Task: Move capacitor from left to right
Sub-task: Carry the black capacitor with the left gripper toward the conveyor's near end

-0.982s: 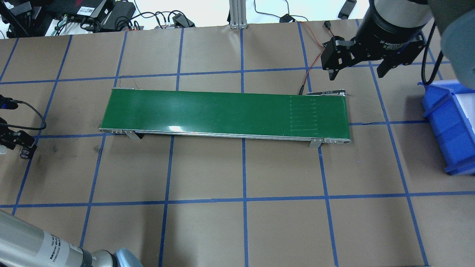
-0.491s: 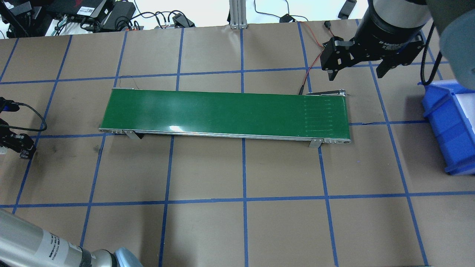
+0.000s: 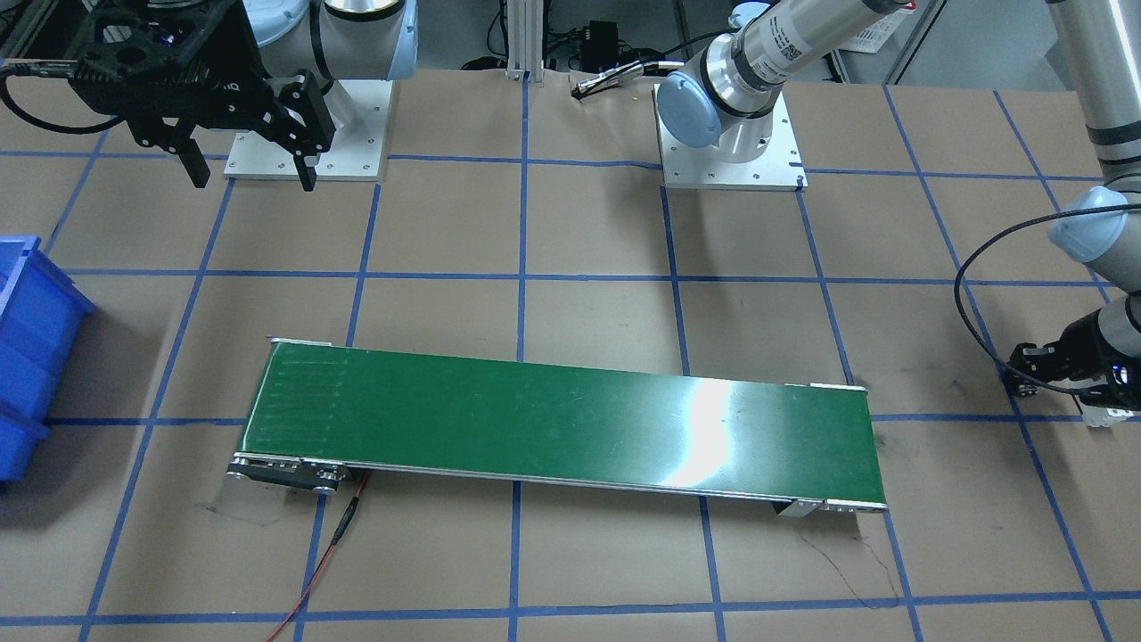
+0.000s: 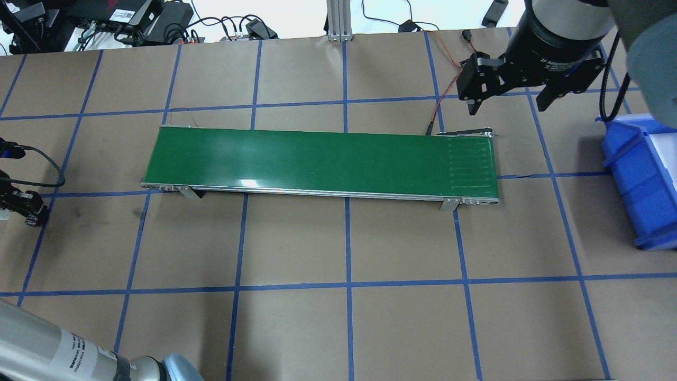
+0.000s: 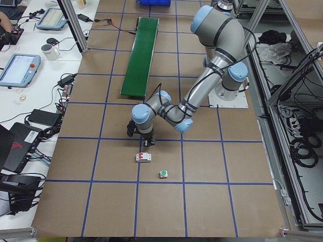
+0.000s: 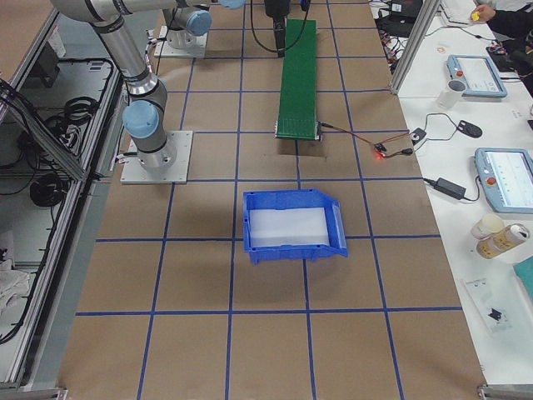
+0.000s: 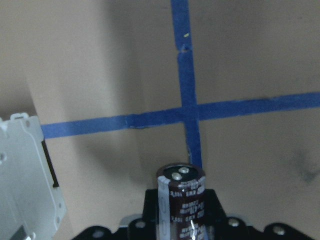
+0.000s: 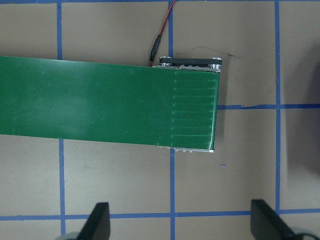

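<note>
Capacitor [image 7: 181, 200] clamped in the left gripper [image 4: 33, 214] at far left of the overhead view; right gripper [image 4: 506, 107] hangs wide open, upper right, near green belt [image 4: 317, 159]

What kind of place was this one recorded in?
Most likely a robotics lab test cell: robot arms bolted to a paper-covered table gridded with blue tape, a small green conveyor belt, and teach pendants on the side bench.

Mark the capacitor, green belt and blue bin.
capacitor [image 7: 181, 200]: left wrist view, on its dark printed side.
green belt [image 4: 317, 161]: overhead view, middle of the belt surface.
blue bin [image 6: 291, 252]: right side view, on its near wall.
</note>
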Action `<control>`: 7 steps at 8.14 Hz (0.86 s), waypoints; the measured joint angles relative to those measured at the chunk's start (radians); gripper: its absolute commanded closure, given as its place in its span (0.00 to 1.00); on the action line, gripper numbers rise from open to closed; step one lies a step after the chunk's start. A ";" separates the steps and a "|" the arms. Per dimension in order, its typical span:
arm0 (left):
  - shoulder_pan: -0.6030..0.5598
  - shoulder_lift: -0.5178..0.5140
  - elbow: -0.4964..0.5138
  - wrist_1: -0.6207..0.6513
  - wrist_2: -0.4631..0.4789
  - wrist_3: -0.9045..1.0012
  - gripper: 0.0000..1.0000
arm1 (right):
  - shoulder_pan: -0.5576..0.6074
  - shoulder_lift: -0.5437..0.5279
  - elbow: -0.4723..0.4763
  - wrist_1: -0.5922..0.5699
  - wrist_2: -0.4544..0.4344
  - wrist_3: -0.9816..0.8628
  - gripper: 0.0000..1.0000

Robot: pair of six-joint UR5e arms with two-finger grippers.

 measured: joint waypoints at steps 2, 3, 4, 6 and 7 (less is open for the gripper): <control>0.000 0.021 0.001 -0.016 -0.005 0.011 1.00 | 0.000 0.001 0.000 0.000 0.000 -0.001 0.00; -0.001 0.060 0.006 -0.075 -0.005 0.011 1.00 | 0.000 0.000 0.000 0.000 0.000 -0.001 0.00; -0.013 0.119 0.010 -0.159 -0.006 -0.013 1.00 | 0.000 0.000 0.000 0.000 0.000 -0.001 0.00; -0.103 0.231 0.013 -0.276 -0.005 -0.153 1.00 | 0.000 0.000 0.000 0.000 0.000 -0.001 0.00; -0.191 0.272 0.015 -0.309 -0.003 -0.261 1.00 | 0.000 0.000 0.000 0.000 0.000 -0.001 0.00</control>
